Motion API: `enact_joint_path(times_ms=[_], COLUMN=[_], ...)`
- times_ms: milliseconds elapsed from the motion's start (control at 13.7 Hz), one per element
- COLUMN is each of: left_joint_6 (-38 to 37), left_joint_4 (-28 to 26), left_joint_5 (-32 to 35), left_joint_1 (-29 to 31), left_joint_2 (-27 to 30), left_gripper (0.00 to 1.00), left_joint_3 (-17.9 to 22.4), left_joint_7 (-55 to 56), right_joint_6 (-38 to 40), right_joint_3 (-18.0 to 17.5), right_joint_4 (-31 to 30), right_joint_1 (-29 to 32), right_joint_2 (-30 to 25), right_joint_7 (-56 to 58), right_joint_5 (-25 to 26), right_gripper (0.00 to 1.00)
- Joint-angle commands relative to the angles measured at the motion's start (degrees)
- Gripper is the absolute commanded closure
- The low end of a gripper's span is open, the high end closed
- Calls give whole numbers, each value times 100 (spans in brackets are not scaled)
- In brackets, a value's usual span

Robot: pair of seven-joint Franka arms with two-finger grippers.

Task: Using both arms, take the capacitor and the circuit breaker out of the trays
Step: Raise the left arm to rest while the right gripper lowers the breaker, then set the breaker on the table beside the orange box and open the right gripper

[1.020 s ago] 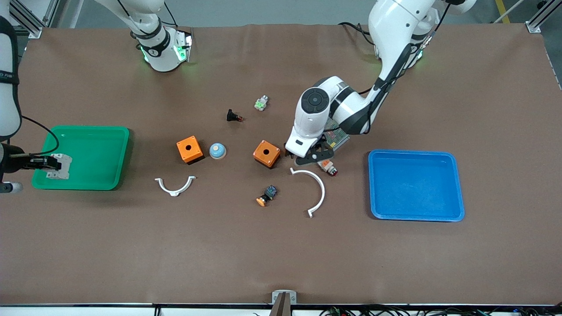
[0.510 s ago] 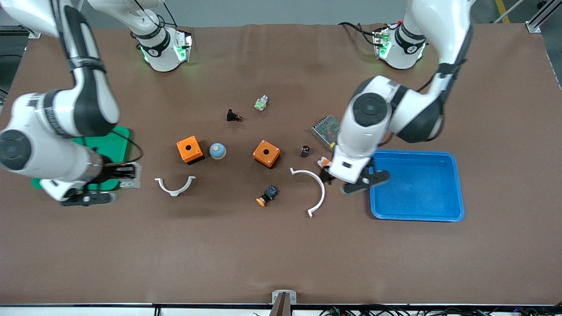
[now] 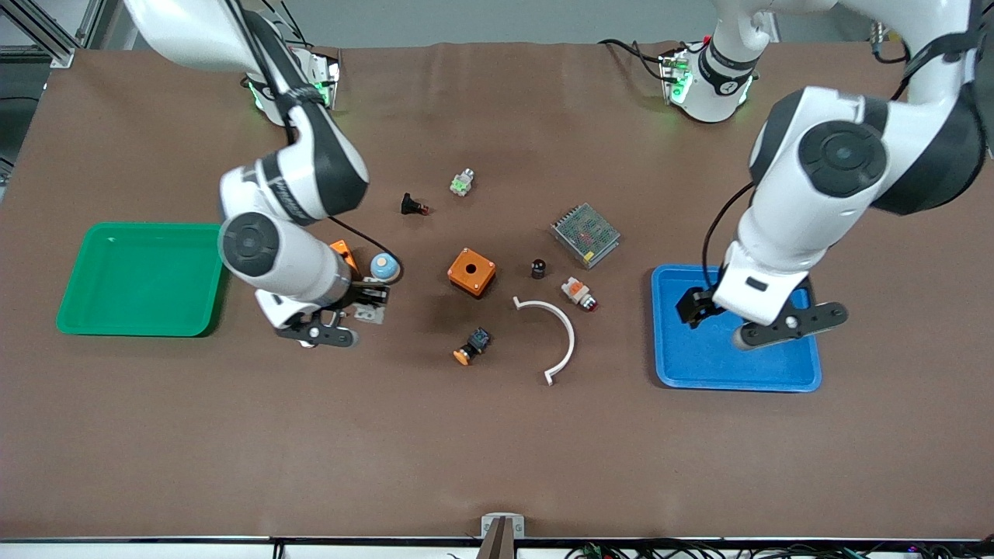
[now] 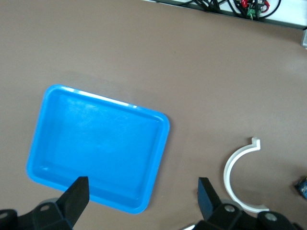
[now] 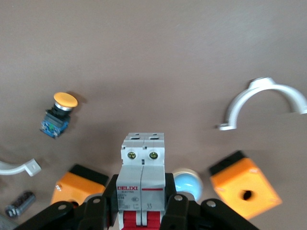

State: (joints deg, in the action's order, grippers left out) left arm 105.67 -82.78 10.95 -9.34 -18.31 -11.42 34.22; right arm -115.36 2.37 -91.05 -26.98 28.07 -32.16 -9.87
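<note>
You have the green tray [image 3: 140,279] at the right arm's end of the table, and nothing lies in it now. Beside it, the right gripper [image 3: 371,299] is clamped on the circuit breaker [image 5: 142,178], high over the table next to the blue dome button [image 3: 384,266]. The fingers hold the block on its two flat sides, near the red lever end. I judge it as a stiff plastic block, light, with smooth sides, so keep the grip on these flat faces and not on the lever.

Toward the middle, the capacitor [image 3: 538,268] stands on the table between the orange box [image 3: 471,272] and the power supply [image 3: 585,234]. It is tiny and round, so it probably rolls easily.

Over the blue tray [image 4: 57,108], the left gripper [image 4: 141,194] hangs with its fingers wide apart, holding nothing.
</note>
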Motion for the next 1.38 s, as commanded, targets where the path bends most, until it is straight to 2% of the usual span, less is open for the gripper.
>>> enact_joint_path(times_ms=[0,219,437,656,1093,1311], left_joint_6=[-275,-626,-1073,-1408,-1488,-1497], left_joint_4=[-1,-36,-107,-448,-1292,-1355], left_joint_5=[-66,-207,-479,-1014,-1209,-1201], left_joint_1=[327,406,547,538,521,512], left_joint_2=[283,652,1030,1504,2278,2411], left_gripper=[0,0,0,0,0,0], left_joint_3=[-150,-63,148,569,614,623], left_joint_7=[-459,-1011,-1942,-2560,-2526,-2561], right_joint_6=[-521,-680,-795,-1059,-1068,-1085], right_joint_3=[71,71,71,71,71,71], right_joint_4=[-176,-186,-273,-423,-379,-379], right_joint_1=[-368,-448,-413,-386,-229,-228], right_joint_2=[277,593,612,612,708,726], right_joint_7=[-396,-397,-335,-204,289,280], right_joint_5=[-120,-76,-67,-59,-76,-85], right_gripper=[92,92,92,92,92,89])
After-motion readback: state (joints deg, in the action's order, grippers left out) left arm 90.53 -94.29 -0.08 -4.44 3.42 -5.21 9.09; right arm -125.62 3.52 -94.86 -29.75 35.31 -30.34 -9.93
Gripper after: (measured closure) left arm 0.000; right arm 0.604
